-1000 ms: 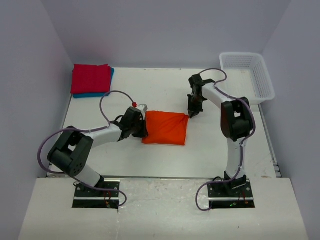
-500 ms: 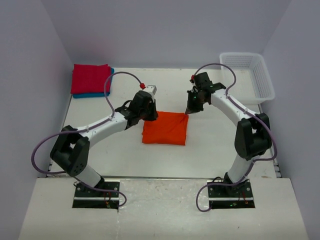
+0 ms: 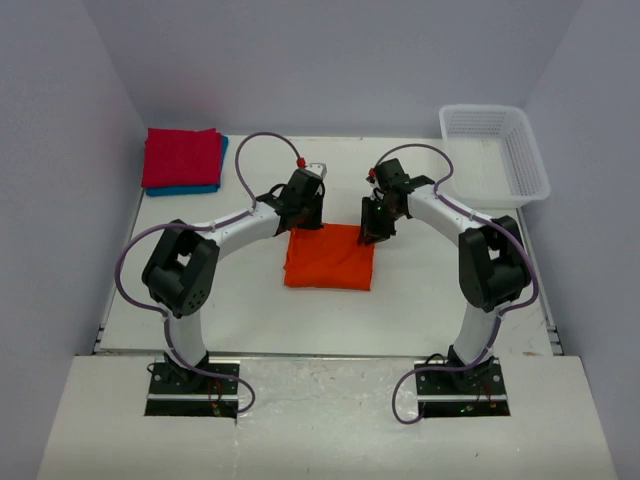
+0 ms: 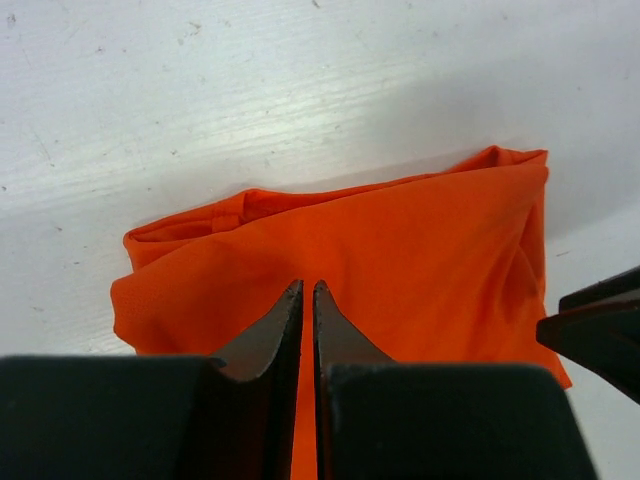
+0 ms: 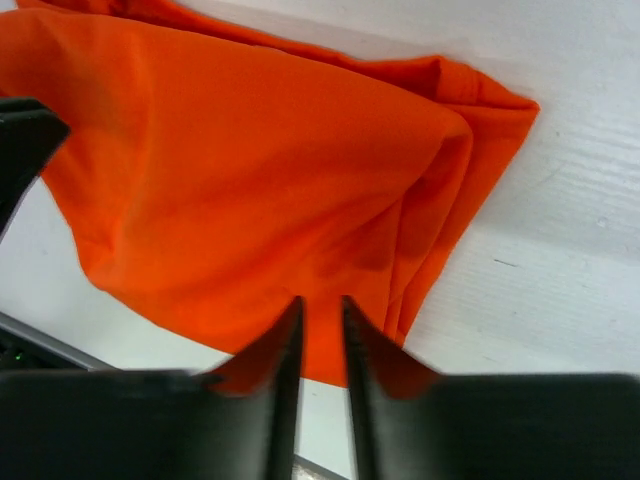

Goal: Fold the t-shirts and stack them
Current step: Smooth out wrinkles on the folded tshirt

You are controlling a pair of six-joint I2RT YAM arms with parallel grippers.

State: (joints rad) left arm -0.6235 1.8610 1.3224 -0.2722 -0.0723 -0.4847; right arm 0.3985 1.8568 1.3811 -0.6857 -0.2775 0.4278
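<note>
Where the two arms meet near the middle of the white table (image 3: 430, 290), a folded shirt lies flat between them. A white plastic mesh basket (image 3: 532, 165) sits at the far right corner, well apart from everything else.

The orange t-shirt (image 3: 330, 258) is folded into a rough rectangle at mid-table, with loose folds bunched along its far edge and at its right corner. At the far left corner the crimson red t-shirt (image 3: 182, 157) lies folded on top of the blue t-shirt (image 3: 186, 189), of which only a thin strip shows along the near and right sides.

The left gripper (image 3: 304, 224) hangs over the far left part of the orange tee. In its wrist view its jaws are almost pressed together, with only a hairline slit between them and no cloth caught. The right gripper (image 3: 368, 234) is at the far right edge of the same shirt. Its jaws stand a narrow gap apart, with orange cloth showing smooth through the gap, not pinched.
</note>
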